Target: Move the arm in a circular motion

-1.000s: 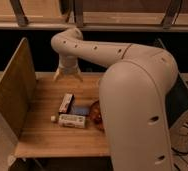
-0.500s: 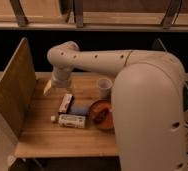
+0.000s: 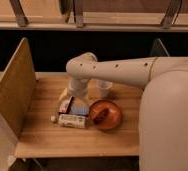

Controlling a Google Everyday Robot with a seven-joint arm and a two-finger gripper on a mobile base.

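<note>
The cream-white arm [image 3: 137, 72] reaches in from the big rounded segment at the right [image 3: 169, 125] across the wooden table [image 3: 77, 142]. It bends at a bulbous joint [image 3: 82, 67] and drops to the wrist. The gripper [image 3: 71, 96] hangs high over the table's middle, well above a small red-and-white packet [image 3: 65, 105] and a blue packet [image 3: 79, 110].
An orange-red bowl [image 3: 106, 114] sits right of the gripper, with a white cup [image 3: 105, 88] behind it. A white bottle [image 3: 72, 121] lies on its side in front. A wooden side panel [image 3: 12, 95] stands at the table's left edge. Dark shelving runs along the back.
The arm's bent joint has swung down and to the right, closer to the table's middle. The bowl and cup now show more fully. The things on the table have not moved.
</note>
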